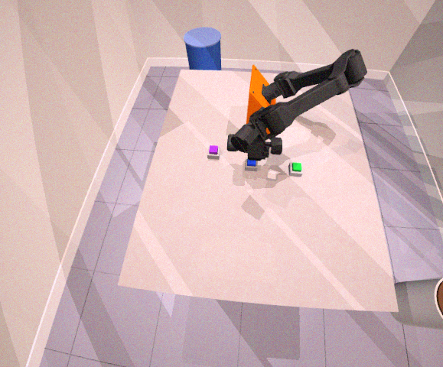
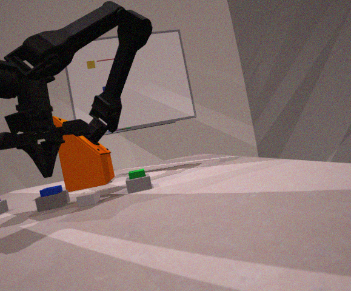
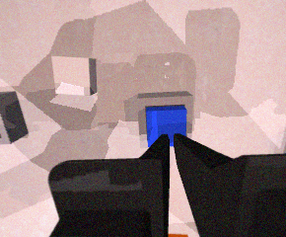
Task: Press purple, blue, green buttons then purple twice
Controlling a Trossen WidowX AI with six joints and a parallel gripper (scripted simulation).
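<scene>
Top view: gripper (image 1: 252, 157) hangs over the blue button (image 1: 251, 162), between the purple button (image 1: 213, 149) and the green button (image 1: 296, 167); a small white block (image 1: 272, 173) sits between blue and green.

Exterior view: fingertips (image 2: 46, 173) point down, above the blue button (image 2: 50, 190) and not touching it; an orange wedge (image 2: 83, 159) stands behind.

Wrist view: fingers are pressed together on nothing, tips aimed at the blue button (image 3: 166, 123).

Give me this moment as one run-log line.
gripper: shut, empty | position: above blue button, not touching | purple button: up | green button: up | small white block: untouched
</scene>
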